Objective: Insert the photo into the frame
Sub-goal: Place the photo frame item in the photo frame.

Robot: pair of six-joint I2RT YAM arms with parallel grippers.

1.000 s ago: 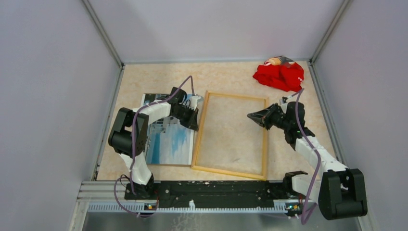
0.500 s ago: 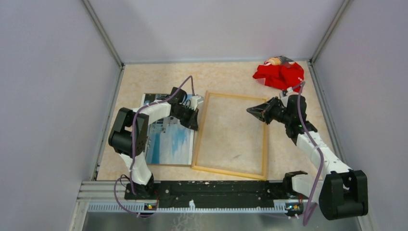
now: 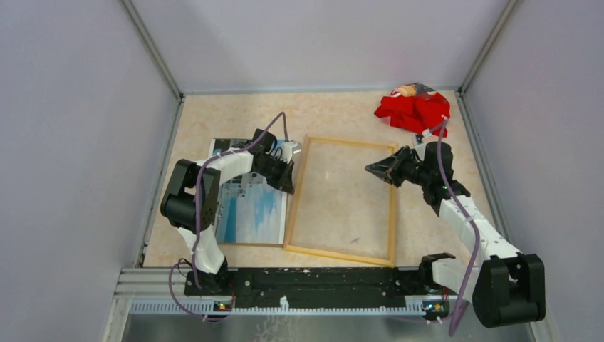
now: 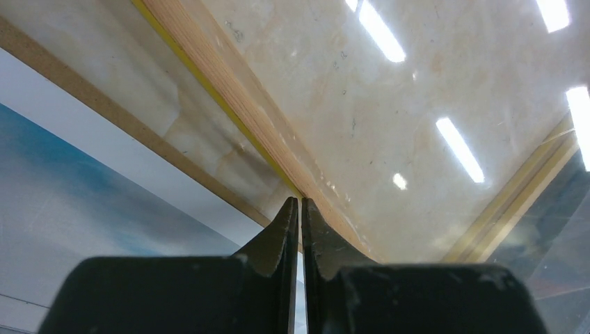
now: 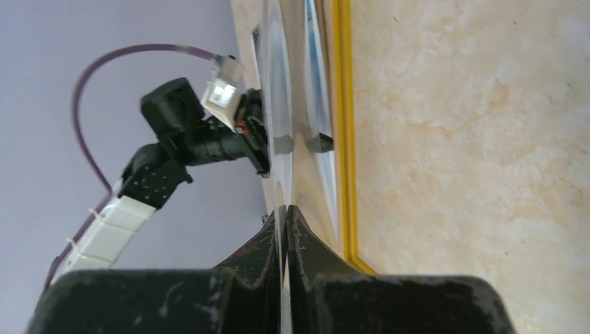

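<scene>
The frame (image 3: 340, 255) lies flat mid-table with its pale wood back up; its yellow edge (image 5: 342, 139) shows in the right wrist view and a wood rail (image 4: 229, 111) in the left. The photo (image 3: 253, 210), blue sky showing (image 4: 62, 188), lies face up left of the frame. A clear sheet (image 5: 278, 104) spans nearly the whole frame, glinting with lamp reflections (image 4: 417, 104). My right gripper (image 3: 369, 169) (image 5: 286, 209) is shut on its right edge, held above the table. My left gripper (image 3: 288, 187) (image 4: 300, 202) pinches its left edge low over the frame's left rail.
A brown backing board (image 4: 104, 111) lies under the photo, its edge showing along the near side (image 3: 249, 244). A crumpled red cloth (image 3: 414, 110) sits at the far right corner. Grey walls enclose the table on three sides.
My right gripper has drifted a little farther back and up with the clear sheet's edge. The left arm, photo and frame have stayed put.
</scene>
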